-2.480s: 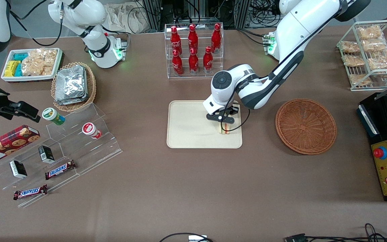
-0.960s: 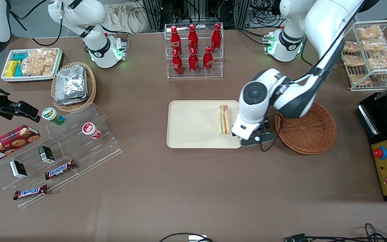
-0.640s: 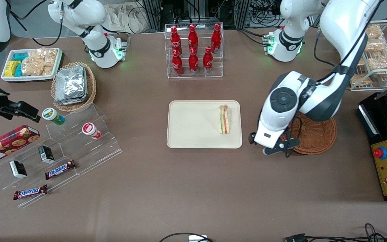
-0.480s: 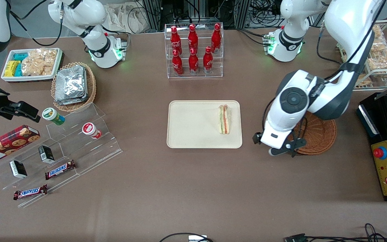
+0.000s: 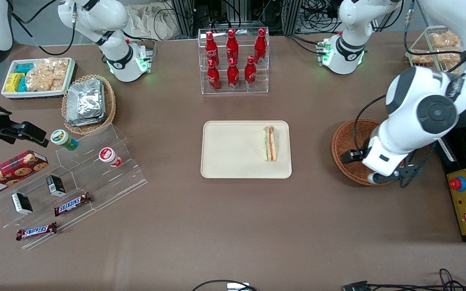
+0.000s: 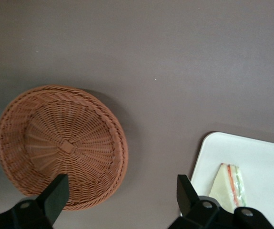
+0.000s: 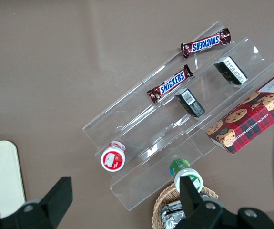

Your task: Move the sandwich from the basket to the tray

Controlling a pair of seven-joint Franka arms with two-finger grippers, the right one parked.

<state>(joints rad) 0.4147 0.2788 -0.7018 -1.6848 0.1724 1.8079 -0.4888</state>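
The sandwich point(image 5: 270, 143) lay on the cream tray point(image 5: 229, 161), near the edge closest to the wicker basket point(image 5: 348, 139). The left arm's gripper point(image 6: 122, 200), fingers point(image 6: 55, 195) spread apart and holding nothing, hung above the basket's rim.

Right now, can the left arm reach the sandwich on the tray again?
Probably yes. The sandwich lies uncovered on the tray, nothing on top of it. The gripper, jaws open, hangs over the basket, with only bare table between.
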